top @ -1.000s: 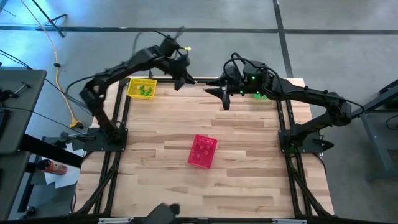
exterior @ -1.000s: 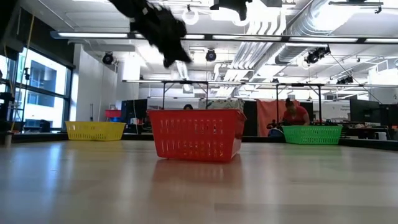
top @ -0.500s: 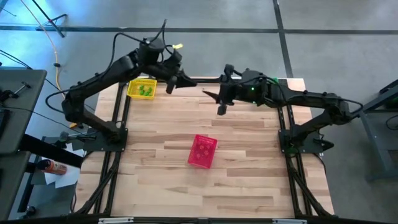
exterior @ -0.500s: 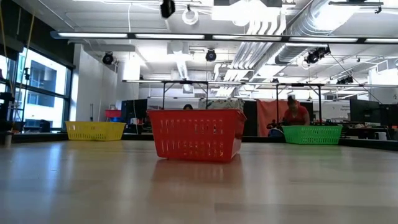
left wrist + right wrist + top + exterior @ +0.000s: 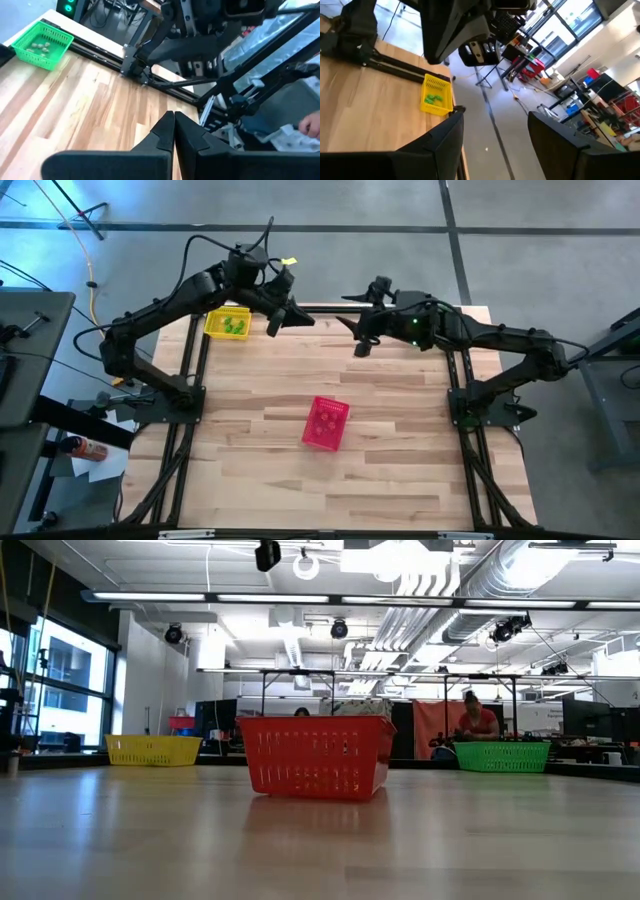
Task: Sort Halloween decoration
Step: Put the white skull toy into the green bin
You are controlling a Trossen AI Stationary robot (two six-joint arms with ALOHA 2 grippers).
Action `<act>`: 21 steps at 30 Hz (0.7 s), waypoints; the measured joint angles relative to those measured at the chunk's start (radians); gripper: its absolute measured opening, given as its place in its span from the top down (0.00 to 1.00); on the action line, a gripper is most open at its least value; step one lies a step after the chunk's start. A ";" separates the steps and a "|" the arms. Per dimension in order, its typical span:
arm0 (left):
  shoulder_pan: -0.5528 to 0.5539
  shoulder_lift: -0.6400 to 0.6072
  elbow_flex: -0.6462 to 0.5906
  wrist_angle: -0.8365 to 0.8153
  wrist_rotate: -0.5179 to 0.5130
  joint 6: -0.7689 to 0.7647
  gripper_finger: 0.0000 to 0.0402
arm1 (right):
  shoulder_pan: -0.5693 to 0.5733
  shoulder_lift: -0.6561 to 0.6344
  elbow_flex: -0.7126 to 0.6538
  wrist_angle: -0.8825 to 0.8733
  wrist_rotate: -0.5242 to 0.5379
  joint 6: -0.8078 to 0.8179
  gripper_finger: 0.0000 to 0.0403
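Observation:
Both grippers hover high over the table's far edge and hold nothing. My left gripper [image 5: 303,320] [image 5: 174,119] is shut, just right of the yellow basket [image 5: 228,322] [image 5: 437,95], which has green decorations [image 5: 235,327] in it. My right gripper [image 5: 354,326] [image 5: 495,122] is open, facing the left one across a small gap. The green basket [image 5: 42,44] [image 5: 502,756] stands at the far right corner with small pale decorations [image 5: 40,46] inside. In the high view my right arm hides it. The pink basket [image 5: 326,422] [image 5: 316,757] stands at mid-table.
The wooden tabletop [image 5: 400,440] lies bare around the pink basket. Black frame rails [image 5: 190,380] run along the left and right sides. Beyond the far edge, a person [image 5: 472,720] sits behind the green basket.
My left gripper has risen out of the top of the low view and moved slightly toward the near edge, its arm folding up. My right gripper has rolled about its own axis, and its fingers stand wider apart than before. The baskets have kept still.

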 joint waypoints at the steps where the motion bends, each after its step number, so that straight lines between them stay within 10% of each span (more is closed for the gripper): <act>1: 0.003 0.000 0.000 -0.005 0.000 0.013 1.00 | 0.000 0.000 0.000 0.002 0.003 0.001 0.46; 15: 0.067 -0.011 0.000 -0.120 -0.014 0.132 1.00 | -0.003 -0.001 0.000 -0.009 0.021 0.109 0.46; 21: 0.120 -0.017 -0.005 -0.291 -0.271 0.300 1.00 | -0.017 -0.001 0.000 -0.014 0.021 0.208 0.46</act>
